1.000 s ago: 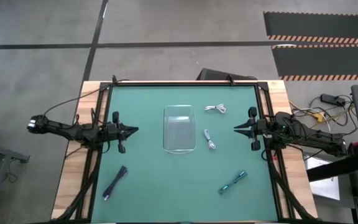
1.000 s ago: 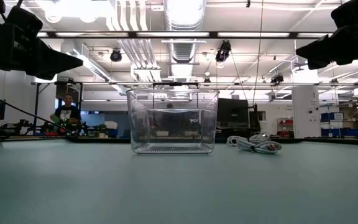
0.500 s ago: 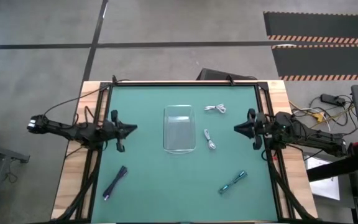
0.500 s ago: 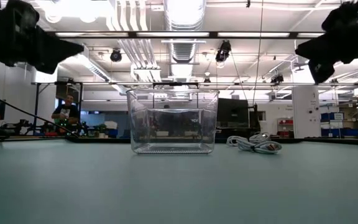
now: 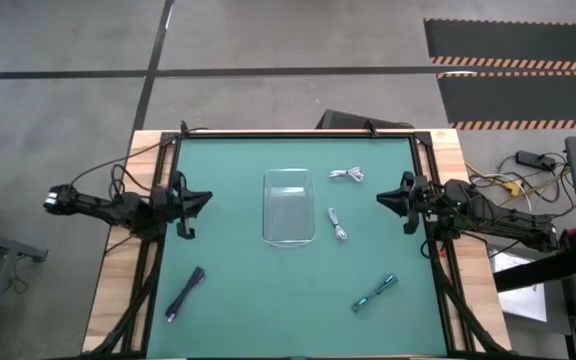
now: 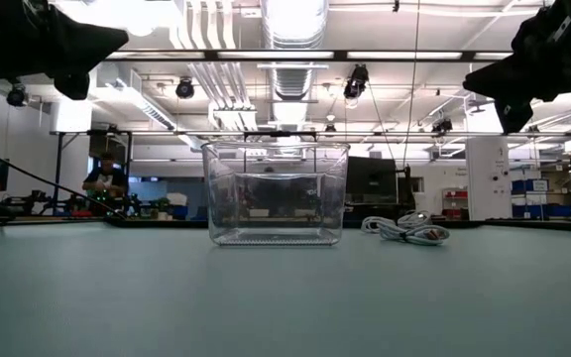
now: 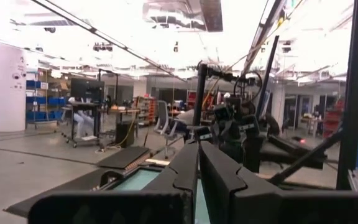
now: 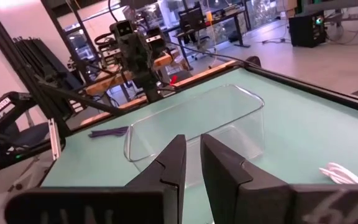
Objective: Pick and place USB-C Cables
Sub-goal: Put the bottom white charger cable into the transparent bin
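Looking down on the green table (image 5: 228,300), we see all four USB-C cables lying loose outside the clear tray (image 5: 289,206) at its centre, so we judge the picking has not begun. One white cable (image 5: 346,174) lies near the far edge, a second white cable (image 5: 337,224) sits just beside the tray on the right arm's side, the teal cable (image 5: 375,292) rests nearer the front, and the purple cable (image 5: 185,293) lies near the front on the left arm's side.

The left gripper (image 5: 206,197) hangs at the left edge, holding nothing, its fingers (image 7: 188,171) fully closed. The right gripper (image 5: 379,200) hangs at the right edge, also holding nothing, fingers (image 8: 178,158) slightly apart.

We see risks. The second white cable is so close to the tray wall that a descending finger could nudge the tray or pin the cable against it. The bundles are thin and flat, so narrow jaws might close above them or catch a single loop.

From table level only one white bundle (image 6: 405,229) shows; the other cables are hidden or too low to make out. The left wrist view shows almost no table.
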